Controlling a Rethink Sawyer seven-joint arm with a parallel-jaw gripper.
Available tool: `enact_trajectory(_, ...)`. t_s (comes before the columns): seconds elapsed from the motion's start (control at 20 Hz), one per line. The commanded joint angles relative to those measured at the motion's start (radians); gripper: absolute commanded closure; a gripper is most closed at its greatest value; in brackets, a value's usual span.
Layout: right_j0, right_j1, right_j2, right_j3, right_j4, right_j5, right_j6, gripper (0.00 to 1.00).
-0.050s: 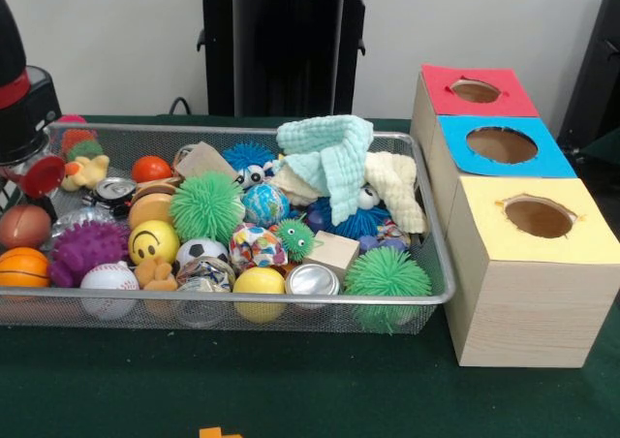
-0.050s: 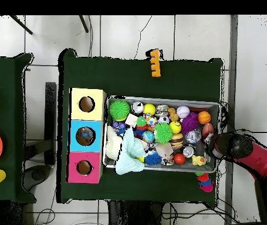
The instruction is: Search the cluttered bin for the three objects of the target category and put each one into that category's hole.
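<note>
The wire mesh bin (image 1: 426, 293), heaped with balls, spiky rubber toys and cloths, fills the middle left of the front view on the green surface (image 1: 291, 380). I judge the task barely begun, if at all: the clutter looks full, and nothing shows clearly inside the three holes. The wooden box with the yellow top (image 1: 538, 215) sits lower right, the blue-topped one (image 1: 502, 145) behind it, the red-topped one (image 1: 475, 91) at the upper right. In the overhead view the blue box's hole (image 2: 85, 136) looks darker and mottled, but I cannot tell whether something lies in it.

Which category is wanted I cannot say from here. A pale green waffle cloth (image 1: 334, 152) lies draped over the right half of the heap, with a cream cloth (image 1: 397, 188) beside it, so whatever is beneath them is hidden.

The arm (image 2: 259, 158) enters at the right of the overhead view, its black end (image 2: 222, 145) near the bin's right edge. I cannot tell what state the hand is in.
</note>
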Motion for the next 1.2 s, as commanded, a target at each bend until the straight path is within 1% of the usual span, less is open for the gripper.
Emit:
enact_trajectory(0.05, -0.045, -0.010, 0.035, 0.036, -0.089, -0.007, -0.175, 0.00)
enact_trajectory(0.3, -0.054, -0.082, 0.047, 0.061, -0.062, 0.067, -0.193, 0.00)
enact_trajectory(0.4, -0.055, -0.126, 0.045, 0.091, -0.056, 0.086, -0.193, 0.00)
enact_trajectory(0.5, -0.042, -0.168, 0.036, 0.110, -0.050, 0.117, -0.183, 0.00)
enact_trajectory(0.65, -0.028, -0.203, 0.031, 0.112, -0.043, 0.160, -0.174, 0.00)
enact_trajectory(0.85, -0.027, -0.200, 0.038, 0.105, -0.036, 0.176, -0.152, 0.00)
enact_trajectory(0.95, -0.020, -0.194, 0.039, 0.114, -0.037, 0.161, -0.128, 0.00)
enact_trajectory(1.2, 0.017, -0.142, 0.048, 0.100, -0.034, 0.109, -0.058, 0.00)
